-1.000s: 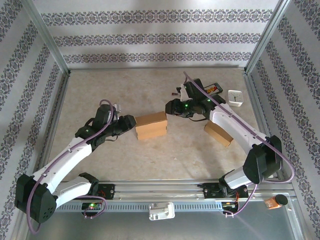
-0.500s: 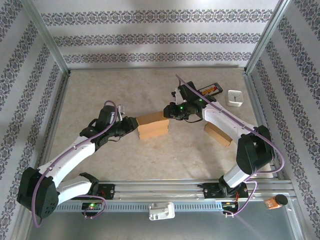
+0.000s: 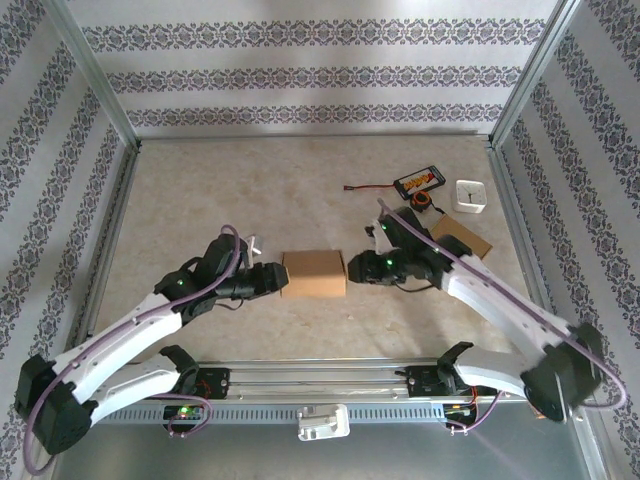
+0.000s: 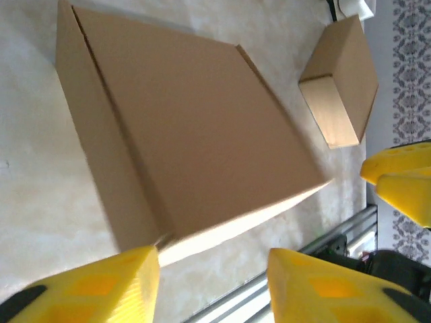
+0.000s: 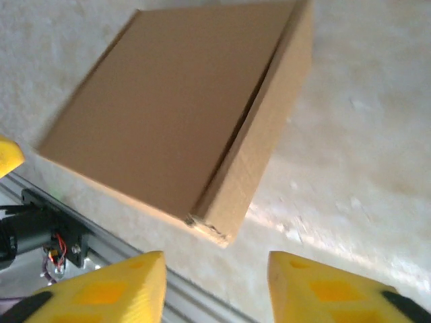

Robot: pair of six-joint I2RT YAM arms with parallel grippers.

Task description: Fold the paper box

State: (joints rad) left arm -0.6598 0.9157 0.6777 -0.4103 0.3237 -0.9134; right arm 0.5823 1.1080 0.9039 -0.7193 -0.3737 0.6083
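The paper box (image 3: 313,273) is a flat brown cardboard box lying closed on the table, between the two arms. In the left wrist view the box (image 4: 188,128) lies just beyond my left gripper (image 4: 212,259), which is open with only table between its yellow fingers. My left gripper (image 3: 272,279) sits at the box's left end. My right gripper (image 3: 356,268) sits at its right end. It is open too, and in the right wrist view the box (image 5: 182,108) has its near corner just ahead of the right gripper (image 5: 215,262), untouched.
A second brown box (image 3: 463,242) lies behind the right arm, also seen as the second box (image 4: 340,81). A black and orange device (image 3: 418,183) and a small white box (image 3: 470,195) sit at the back right. A metal rail (image 3: 320,380) runs along the front edge.
The paper box has come toward the front and now lies flat and shut. Both arms followed it forward. Both grippers are still at its ends and do not grip it.
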